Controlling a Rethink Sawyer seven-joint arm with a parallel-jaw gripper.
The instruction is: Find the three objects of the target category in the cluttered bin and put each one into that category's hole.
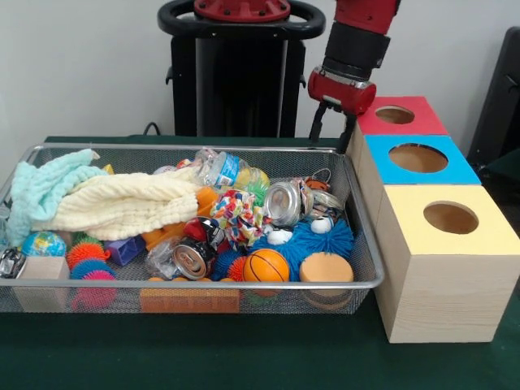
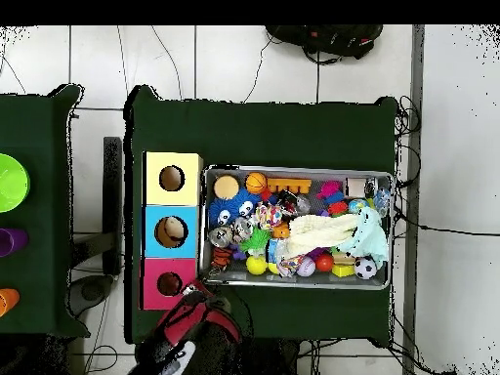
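Observation:
The wire mesh bin (image 1: 203, 283) is full of toys, cans and cloths; it also shows in the overhead view (image 2: 298, 284). No yellow duck shows plainly. An orange-yellow soft shape (image 1: 206, 198) pokes out beside the cream cloth, and I cannot tell what it is. The red-topped box's hole (image 1: 395, 114) is dark; in the overhead view (image 2: 169, 283) too. My gripper (image 1: 332, 132) hangs open and empty over the bin's far right corner, just beside the red-topped box. In the overhead view the gripper (image 2: 202, 288) sits between the red box and the bin's corner.
A blue-topped box (image 1: 455, 171) and a yellow-topped box (image 1: 487, 231) stand in line with the red one. A pale object lies in the blue hole (image 2: 171, 231). A cream cloth (image 1: 122, 203), a mint cloth (image 1: 41, 191), an orange basketball (image 1: 266, 266) and cans fill the bin.

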